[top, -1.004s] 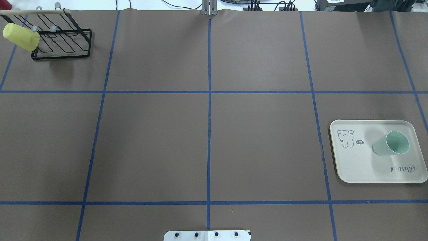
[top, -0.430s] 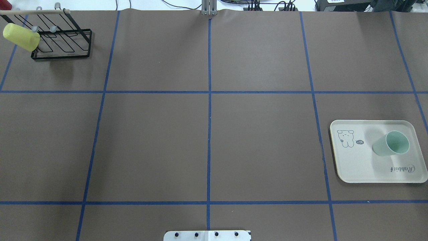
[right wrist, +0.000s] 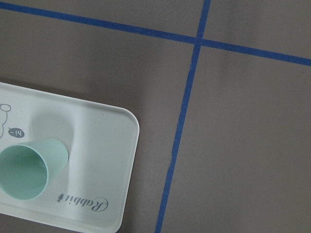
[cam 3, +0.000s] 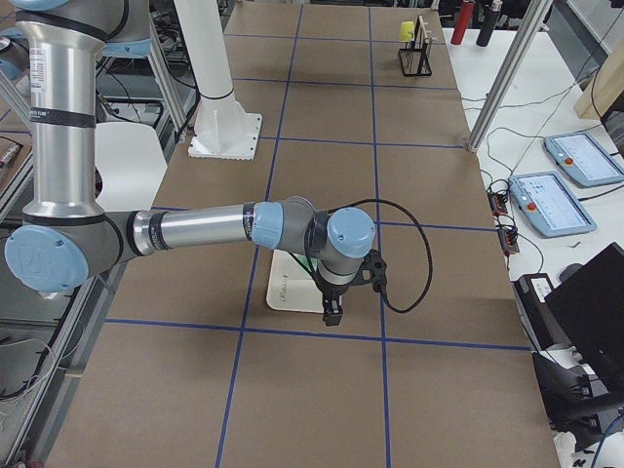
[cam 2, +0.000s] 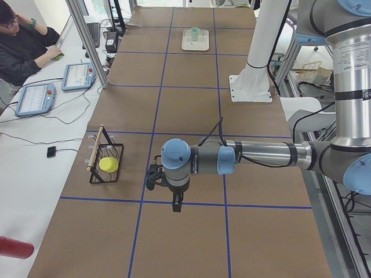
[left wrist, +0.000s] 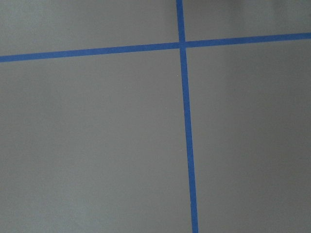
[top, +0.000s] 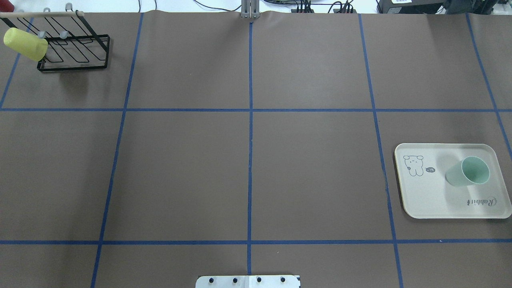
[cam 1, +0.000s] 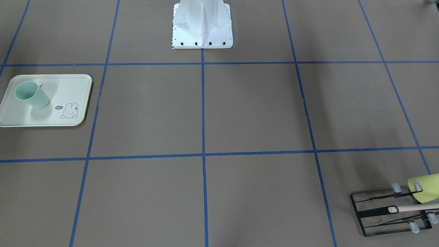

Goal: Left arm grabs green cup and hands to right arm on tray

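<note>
The pale mint green cup [top: 468,171] stands upright on the cream tray [top: 424,202] at the table's right side. It also shows in the front-facing view [cam 1: 31,94] and the right wrist view [right wrist: 31,167], on the tray [right wrist: 109,145]. The left gripper [cam 2: 177,204] hangs high over the left part of the table, far from the cup; I cannot tell if it is open. The right gripper [cam 3: 331,314] hangs high near the tray [cam 3: 288,291]; I cannot tell its state either. Neither gripper shows in the overhead, front-facing or wrist views.
A black wire rack [top: 74,52] with a yellow-green cup [top: 25,43] on a peg stands at the far left corner. The robot's white base [cam 1: 202,25] is at the near edge. An operator [cam 2: 23,43] sits beside the table.
</note>
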Action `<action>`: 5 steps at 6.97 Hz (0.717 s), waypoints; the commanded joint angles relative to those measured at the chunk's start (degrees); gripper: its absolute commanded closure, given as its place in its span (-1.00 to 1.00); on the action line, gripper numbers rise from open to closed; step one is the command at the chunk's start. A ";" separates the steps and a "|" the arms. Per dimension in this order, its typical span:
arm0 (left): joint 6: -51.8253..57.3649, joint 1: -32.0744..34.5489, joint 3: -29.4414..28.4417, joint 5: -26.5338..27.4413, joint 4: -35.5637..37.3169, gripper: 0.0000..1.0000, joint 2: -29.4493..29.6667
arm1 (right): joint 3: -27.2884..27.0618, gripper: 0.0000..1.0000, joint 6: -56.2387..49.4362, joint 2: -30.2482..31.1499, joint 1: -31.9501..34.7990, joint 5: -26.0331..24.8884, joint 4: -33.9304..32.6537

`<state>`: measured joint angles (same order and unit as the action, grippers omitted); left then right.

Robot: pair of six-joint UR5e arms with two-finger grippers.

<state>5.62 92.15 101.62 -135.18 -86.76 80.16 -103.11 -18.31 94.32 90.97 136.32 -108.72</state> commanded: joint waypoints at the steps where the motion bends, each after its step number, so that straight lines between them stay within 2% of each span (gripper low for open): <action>1: -0.26 0.13 -0.02 0.00 0.01 -1.00 0.09 | 0.02 -1.00 -0.06 0.07 0.00 0.18 0.00; 5: -0.26 0.13 0.07 0.26 0.01 -1.00 0.44 | -0.07 -1.00 -0.14 0.42 0.00 0.00 0.09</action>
<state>5.36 92.28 101.68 -135.00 -86.75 80.39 -103.10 -18.39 94.65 90.97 136.48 -108.71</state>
